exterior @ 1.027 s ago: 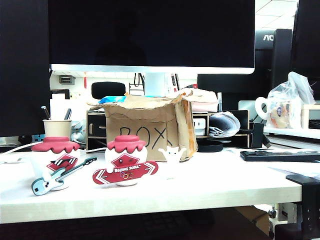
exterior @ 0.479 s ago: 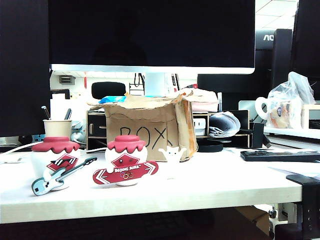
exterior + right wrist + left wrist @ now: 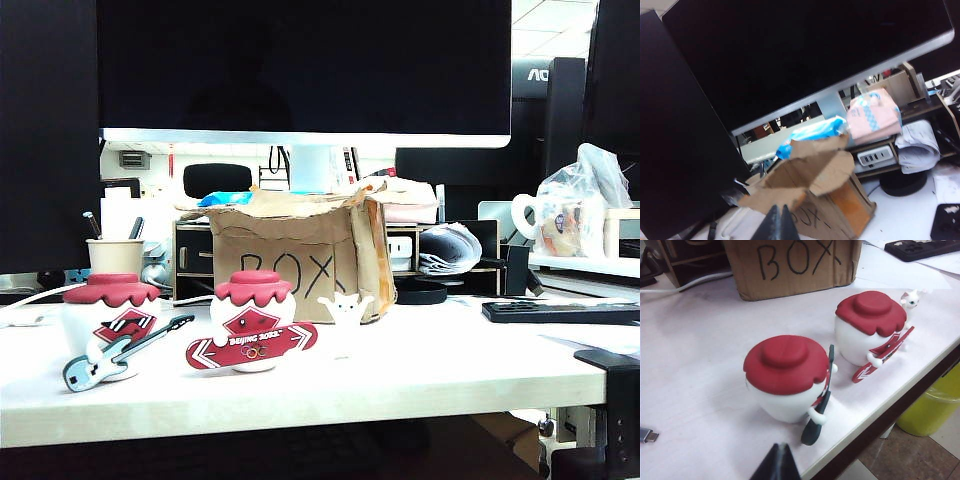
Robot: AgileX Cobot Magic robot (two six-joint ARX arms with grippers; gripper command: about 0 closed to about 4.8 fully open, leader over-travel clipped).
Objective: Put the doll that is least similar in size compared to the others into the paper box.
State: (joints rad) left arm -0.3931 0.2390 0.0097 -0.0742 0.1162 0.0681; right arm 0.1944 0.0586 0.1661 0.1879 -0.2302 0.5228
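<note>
The doll (image 3: 345,308), tiny and all white with raised arms, stands on the white table just in front of the paper box's right corner. The paper box (image 3: 290,262), brown and wrinkled with "BOX" written on it, has ragged open flaps. In the left wrist view the doll (image 3: 910,299) peeks out behind the banner doll (image 3: 870,325). My left gripper (image 3: 780,447) is shut and empty, hovering over the table near the guitar doll (image 3: 785,377). My right gripper (image 3: 777,207) is shut and empty, raised in front of the paper box (image 3: 810,190). Neither gripper appears in the exterior view.
The guitar doll (image 3: 108,325) and the banner doll (image 3: 253,318) stand left of the small doll. Behind the box are a black organiser (image 3: 190,262) and a big monitor (image 3: 300,70), and left of the box is a pen cup. A dark remote (image 3: 560,312) lies right. A yellow bin (image 3: 932,410) sits below the table edge.
</note>
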